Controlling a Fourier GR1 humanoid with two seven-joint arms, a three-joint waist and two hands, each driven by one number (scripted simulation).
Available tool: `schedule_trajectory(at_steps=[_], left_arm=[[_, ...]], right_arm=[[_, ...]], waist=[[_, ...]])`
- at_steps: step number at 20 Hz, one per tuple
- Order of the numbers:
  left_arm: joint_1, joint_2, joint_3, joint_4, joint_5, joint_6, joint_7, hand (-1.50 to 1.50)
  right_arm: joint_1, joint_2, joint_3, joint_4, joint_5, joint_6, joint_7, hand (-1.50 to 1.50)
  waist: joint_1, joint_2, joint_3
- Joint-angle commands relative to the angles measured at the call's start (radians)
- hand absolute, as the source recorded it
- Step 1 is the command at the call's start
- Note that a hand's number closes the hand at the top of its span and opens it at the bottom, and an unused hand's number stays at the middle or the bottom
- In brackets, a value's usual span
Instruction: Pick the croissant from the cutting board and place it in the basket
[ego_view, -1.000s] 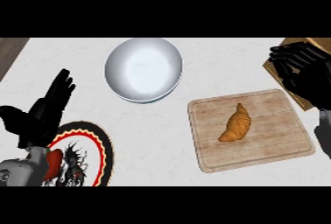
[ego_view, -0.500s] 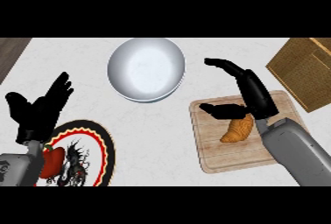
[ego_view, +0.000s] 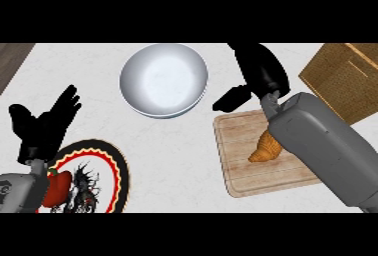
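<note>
A golden croissant (ego_view: 264, 149) lies on the wooden cutting board (ego_view: 244, 170) at the right; my right forearm covers its upper part. My right hand (ego_view: 257, 75) is open beyond the board's far edge, fingers stretched toward the top, thumb out to the left, holding nothing. The woven basket (ego_view: 345, 80) shows at the upper right corner, cut by the view's edge. At the left my left hand (ego_view: 44, 127) rests open with fingers up, above the patterned plate.
A white bowl (ego_view: 164, 79) sits at the top centre, just left of my right hand. A round plate (ego_view: 103, 175) with a red and black pattern lies at the lower left, with a red pepper (ego_view: 56, 187) on it. A dark strip borders the counter's upper left corner.
My right arm swung in from the right edge, over the board and past the croissant, so the hand now sits beyond the board's far edge. The croissant stays on the board.
</note>
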Motion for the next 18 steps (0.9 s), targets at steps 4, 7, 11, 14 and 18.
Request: schedule_trajectory(at_steps=[4, 7, 11, 14, 18], left_arm=[[-0.036, -0.008, 0.009, -0.003, 0.002, 0.026, 0.051, 0.0], [0.022, -0.008, 0.018, 0.024, -0.003, -0.008, -0.033, 0.0], [0.028, -0.004, 0.02, -0.007, 0.01, -0.024, -0.02, 0.0], [-0.002, 0.009, 0.036, -0.008, 0.011, -0.012, 0.029, 0.0], [-0.04, -0.007, 0.037, 0.016, -0.019, 0.014, 0.024, 0.0]], right_arm=[[-0.262, -0.131, 0.04, 0.082, 0.074, 0.341, 0.4, -1.5], [-0.335, -0.153, -0.042, 0.065, -0.034, 0.508, 0.487, -1.5], [-0.346, -0.16, -0.105, 0.134, -0.216, 0.686, 0.518, -1.5], [-0.336, -0.166, -0.134, 0.081, -0.309, 0.729, 0.579, -1.5], [-0.283, -0.224, -0.186, 0.023, -0.392, 0.71, 0.586, -1.5]], waist=[[-0.016, -0.007, 0.001], [-0.013, -0.001, 0.003], [-0.012, -0.002, 0.004], [-0.028, -0.004, 0.005], [-0.036, -0.001, 0.005]])
